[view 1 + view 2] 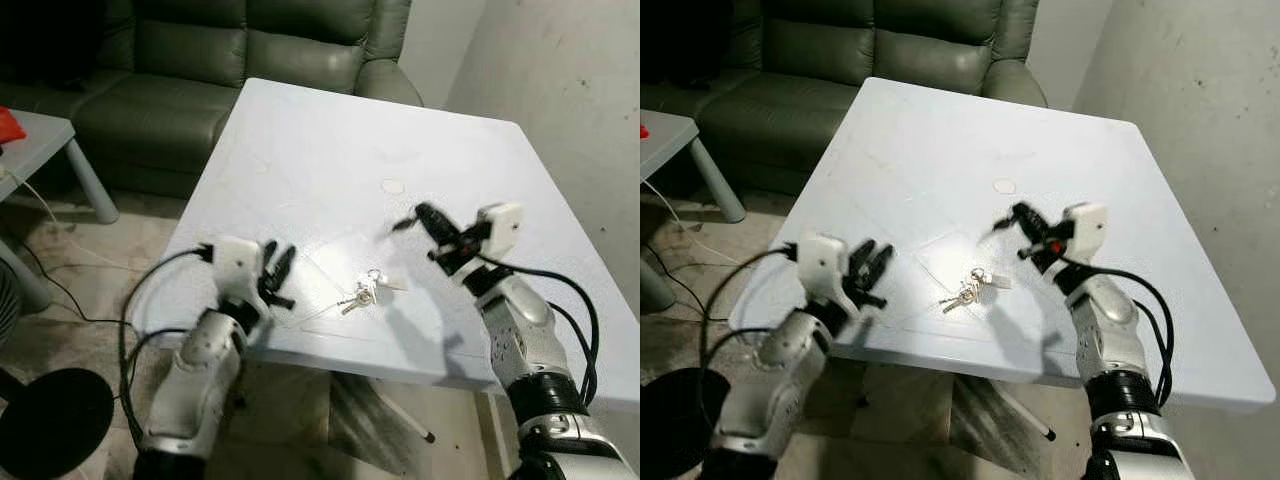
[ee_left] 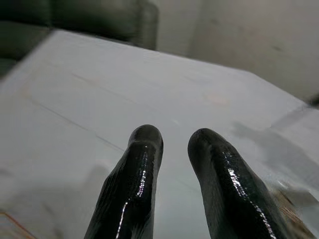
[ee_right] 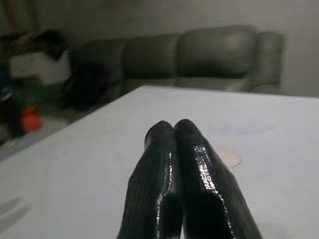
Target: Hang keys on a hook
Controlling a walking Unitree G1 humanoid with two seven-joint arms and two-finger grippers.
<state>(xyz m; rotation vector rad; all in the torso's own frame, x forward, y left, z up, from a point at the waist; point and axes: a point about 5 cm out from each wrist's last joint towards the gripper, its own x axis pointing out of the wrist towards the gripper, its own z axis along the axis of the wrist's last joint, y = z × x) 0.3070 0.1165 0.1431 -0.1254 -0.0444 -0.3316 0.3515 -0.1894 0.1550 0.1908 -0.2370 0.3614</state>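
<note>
Nearest us, our left gripper [image 1: 278, 272] hangs over the counter's [image 1: 330, 140] near-left corner, its fingers [image 2: 141, 169] apart with nothing between them. Our right gripper [image 1: 420, 222] hovers above the counter toward the near-right side, its fingers [image 3: 169, 164] closed on a dark-headed key.

The other keys [image 1: 362, 292] lie flat on the counter close to the near edge, between the two grippers and clear of both. They look like a small bunch on a ring, with one key pointing toward the near-left corner.

We judge the step in hand to be the carrying of a key already picked up. To do it well we would keep the right fingers closed on the key until it hangs. We can make out no hook, so we cannot say where the keys must go.

The counter is a pale, smooth square with faint scratches and a small round mark [image 1: 393, 186] near its middle. Past its far edge stands a dark green sofa [image 1: 240, 50]; a grey side table [image 1: 40, 140] sits off the left, cables [image 1: 60, 290] trail on the floor, and a plain wall [image 1: 570, 90] runs along the right.
</note>
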